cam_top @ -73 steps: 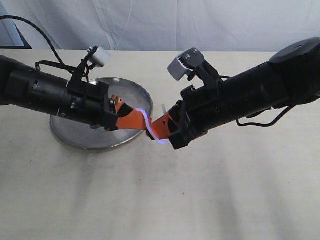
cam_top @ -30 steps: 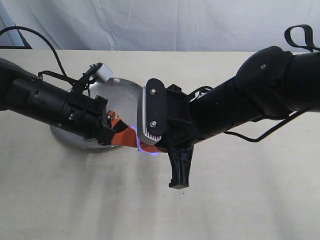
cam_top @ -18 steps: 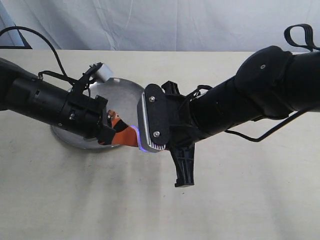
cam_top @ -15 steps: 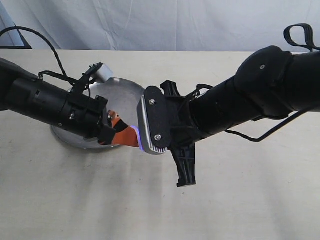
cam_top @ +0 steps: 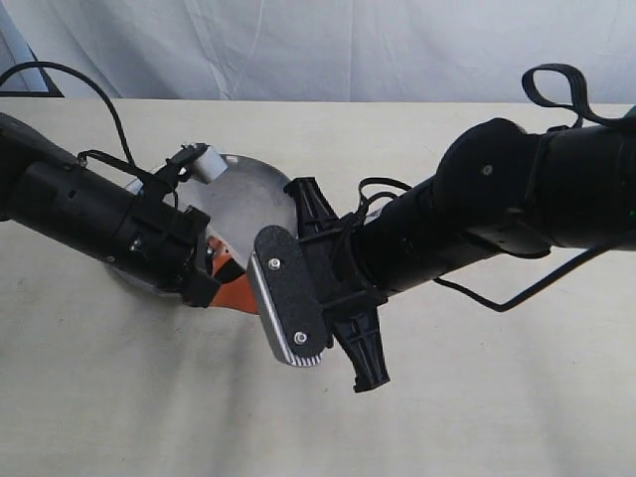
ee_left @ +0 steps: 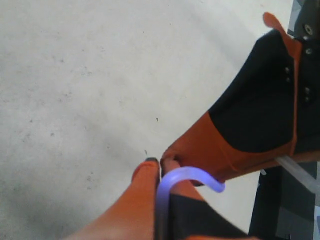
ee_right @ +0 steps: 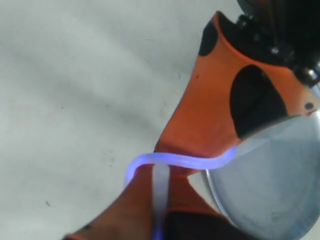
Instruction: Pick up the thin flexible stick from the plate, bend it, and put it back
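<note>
The thin flexible stick (ee_left: 187,174) is up off the plate (cam_top: 248,191). It is held between the two grippers, close to the plate's rim. It is bent into a tight curve and looks a bit blue.

The left gripper (ee_left: 159,175) has its orange jaws pressed together on one end of the stick. The right gripper (ee_right: 157,175) has its orange jaws pressed together on the other end. The tips of the two grippers are very near each other.

In the exterior view the stick cannot be seen at all. A flat black part (cam_top: 288,308) with two screws sits on the wrist of the right arm (cam_top: 497,209). It hides the stick and the right gripper's jaws. Only a bit of orange from the left gripper shows there.

The left arm (cam_top: 79,209) and the right arm cover much of the plate, so only part of its shiny middle and rim shows. Both arms are cut off at the sides of that picture.

In the wrist views each end of the stick goes in between the jaws, so how far it goes in is hidden. These views are blurry up close. In the right wrist view only a curved piece of the plate shows, and the rest is cut off.

The pale bench (cam_top: 149,397) lies under it all.
</note>
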{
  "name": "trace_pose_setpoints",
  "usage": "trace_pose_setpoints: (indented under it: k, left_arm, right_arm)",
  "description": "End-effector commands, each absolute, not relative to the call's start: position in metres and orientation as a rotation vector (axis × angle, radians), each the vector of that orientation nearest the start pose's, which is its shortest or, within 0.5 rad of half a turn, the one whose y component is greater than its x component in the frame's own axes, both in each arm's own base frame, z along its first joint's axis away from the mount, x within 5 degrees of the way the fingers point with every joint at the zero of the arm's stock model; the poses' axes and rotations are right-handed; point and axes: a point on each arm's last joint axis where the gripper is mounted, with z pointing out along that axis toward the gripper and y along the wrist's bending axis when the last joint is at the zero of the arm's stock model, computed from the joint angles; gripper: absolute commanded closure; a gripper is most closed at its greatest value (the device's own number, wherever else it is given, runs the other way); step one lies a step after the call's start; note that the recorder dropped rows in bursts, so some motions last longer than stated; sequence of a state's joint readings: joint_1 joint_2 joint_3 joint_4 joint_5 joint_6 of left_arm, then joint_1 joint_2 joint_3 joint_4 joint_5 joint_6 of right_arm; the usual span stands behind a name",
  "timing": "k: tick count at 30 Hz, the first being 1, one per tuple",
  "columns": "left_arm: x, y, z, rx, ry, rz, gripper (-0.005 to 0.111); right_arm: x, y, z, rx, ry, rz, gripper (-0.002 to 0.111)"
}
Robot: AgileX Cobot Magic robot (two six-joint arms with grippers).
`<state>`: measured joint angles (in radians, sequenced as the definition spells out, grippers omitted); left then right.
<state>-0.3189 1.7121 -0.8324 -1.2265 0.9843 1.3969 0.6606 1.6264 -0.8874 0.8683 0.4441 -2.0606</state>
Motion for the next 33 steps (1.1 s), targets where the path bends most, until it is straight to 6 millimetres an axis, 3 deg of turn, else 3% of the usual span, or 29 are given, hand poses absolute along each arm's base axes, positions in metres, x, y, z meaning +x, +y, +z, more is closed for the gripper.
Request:
trace_pose_setpoints:
  k: [1, 12, 18, 22, 28, 31, 33]
  left_arm:
    - [0.269, -0.168, 0.203, 0.668, 2.224, -1.371, 0.107]
    - [0.271, -0.166, 0.200, 0.674, 2.248, -1.305, 0.107]
    - [0.284, -0.150, 0.183, 0.589, 2.397, -0.951, 0.107]
    - [0.284, -0.151, 0.183, 0.589, 2.399, -0.957, 0.107]
    - [0.284, -0.150, 0.183, 0.587, 2.399, -0.954, 0.107]
    - [0.284, -0.150, 0.182, 0.590, 2.399, -0.953, 0.107]
    - [0.284, -0.150, 0.182, 0.590, 2.399, -0.953, 0.107]
  right_arm:
    - [0.211, 0.222, 0.190, -2.233, 1.216, 0.312, 0.109]
    - [0.213, 0.222, 0.190, -2.227, 1.223, 0.284, 0.109]
    - [0.215, 0.222, 0.190, -2.135, 1.381, 0.325, 0.109]
    - [0.214, 0.224, 0.192, -2.037, 1.487, 0.395, 0.109]
    - [0.220, 0.227, 0.195, -1.755, 1.758, 0.478, 0.108]
    - [0.224, 0.225, 0.194, -1.686, 1.831, 0.458, 0.094]
    - [0.226, 0.224, 0.195, -1.618, 1.887, 0.449, 0.077]
